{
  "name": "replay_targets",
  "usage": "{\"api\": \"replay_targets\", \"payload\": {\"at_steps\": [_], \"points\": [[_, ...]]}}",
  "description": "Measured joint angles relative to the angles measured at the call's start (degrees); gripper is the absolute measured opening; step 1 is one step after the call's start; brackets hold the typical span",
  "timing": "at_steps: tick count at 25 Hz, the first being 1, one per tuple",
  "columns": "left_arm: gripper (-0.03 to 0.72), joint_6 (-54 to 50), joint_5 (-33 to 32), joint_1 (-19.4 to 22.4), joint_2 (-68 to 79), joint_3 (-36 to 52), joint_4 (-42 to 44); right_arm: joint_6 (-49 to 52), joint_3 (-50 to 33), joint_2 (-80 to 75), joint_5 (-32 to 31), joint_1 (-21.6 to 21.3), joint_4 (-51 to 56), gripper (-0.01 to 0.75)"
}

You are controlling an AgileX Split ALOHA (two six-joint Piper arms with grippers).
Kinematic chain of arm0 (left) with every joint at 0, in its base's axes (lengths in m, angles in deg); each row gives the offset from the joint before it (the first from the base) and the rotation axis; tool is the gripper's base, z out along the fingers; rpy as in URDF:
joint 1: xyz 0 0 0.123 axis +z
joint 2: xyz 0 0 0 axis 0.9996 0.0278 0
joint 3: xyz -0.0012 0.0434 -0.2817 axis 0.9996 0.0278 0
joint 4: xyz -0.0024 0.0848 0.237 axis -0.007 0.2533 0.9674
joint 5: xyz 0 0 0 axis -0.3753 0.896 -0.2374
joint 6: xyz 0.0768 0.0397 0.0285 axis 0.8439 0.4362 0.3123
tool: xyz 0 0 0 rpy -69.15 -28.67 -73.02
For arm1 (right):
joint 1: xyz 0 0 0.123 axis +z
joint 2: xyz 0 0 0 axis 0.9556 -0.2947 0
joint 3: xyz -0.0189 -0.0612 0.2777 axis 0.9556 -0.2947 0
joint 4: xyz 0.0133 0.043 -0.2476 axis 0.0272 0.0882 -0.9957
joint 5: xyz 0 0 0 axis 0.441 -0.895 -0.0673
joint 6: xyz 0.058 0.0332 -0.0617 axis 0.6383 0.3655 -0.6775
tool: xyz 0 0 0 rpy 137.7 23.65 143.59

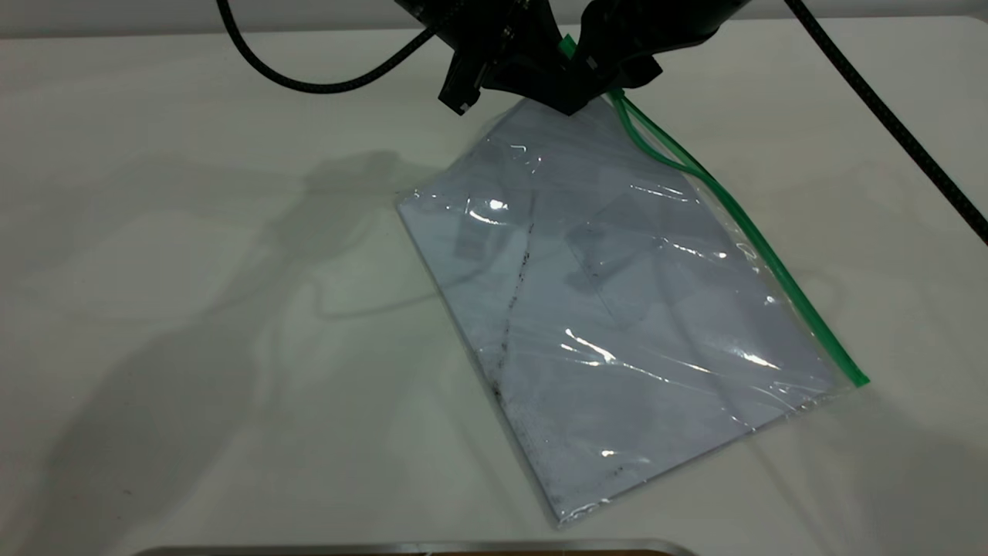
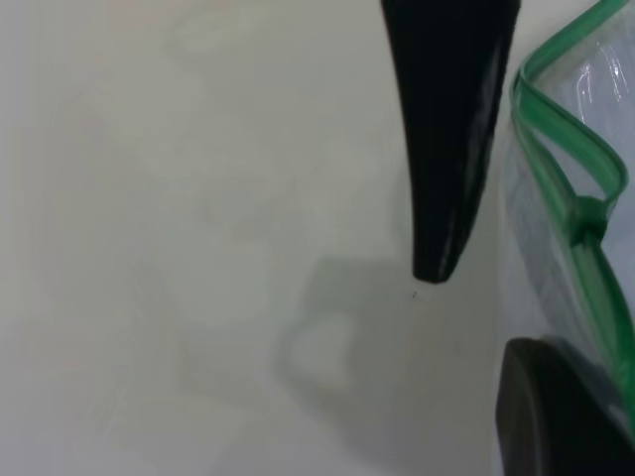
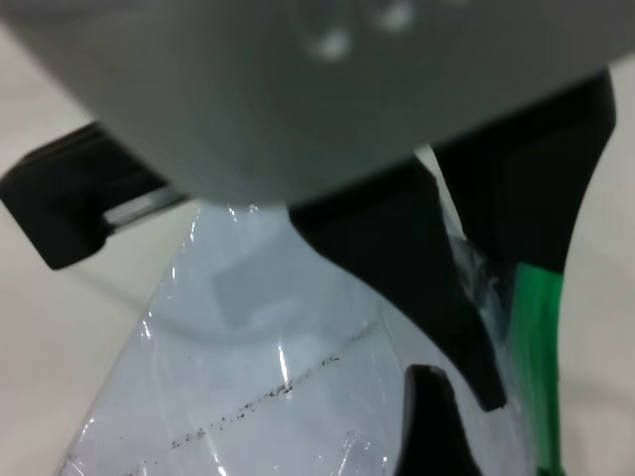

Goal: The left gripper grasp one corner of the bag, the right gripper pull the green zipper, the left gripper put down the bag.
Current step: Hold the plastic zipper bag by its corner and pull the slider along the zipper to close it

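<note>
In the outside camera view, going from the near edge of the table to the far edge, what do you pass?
Near corner of the bag → dark smudge line → clear card pocket → parted stretch of the green zipper → the left gripper and right gripper at the bag's far corner.

A black tapered finger of the right gripper point(image 2: 448, 149) hangs over the pale counter point(image 2: 179, 248), just beside the clear plastic bag point(image 2: 595, 89), whose bright green zipper point(image 2: 580, 223) gapes apart.

Clear bag point(image 1: 617, 309) with green zipper point(image 1: 772, 255), dark smudge line point(image 1: 513, 309).
</note>
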Motion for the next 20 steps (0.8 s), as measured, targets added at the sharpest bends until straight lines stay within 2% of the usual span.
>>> {"api": "replay_targets", "payload": {"at_steps": [4, 8, 11, 15, 20], "points": [[0.053, 0.0, 0.0, 0.0, 0.0, 0.0, 0.0, 0.0, 0.0, -0.3, 0.1, 0.0, 0.0, 0.519], [0.053, 0.1, 0.0, 0.0, 0.0, 0.0, 0.0, 0.0, 0.0, -1.4, 0.1, 0.0, 0.0, 0.445], [0.053, 0.1, 0.0, 0.0, 0.0, 0.0, 0.0, 0.0, 0.0, -1.8, 0.1, 0.0, 0.0, 0.362], [0.053, 0.2, 0.1, 0.0, 0.0, 0.0, 0.0, 0.0, 0.0, -1.8, 0.1, 0.0, -0.1, 0.214], [0.053, 0.1, 0.4, 0.1, 0.0, 0.0, -0.2, 0.0, 0.0, -1.8, -1.8, -1.5, -0.1, 0.059]]}}
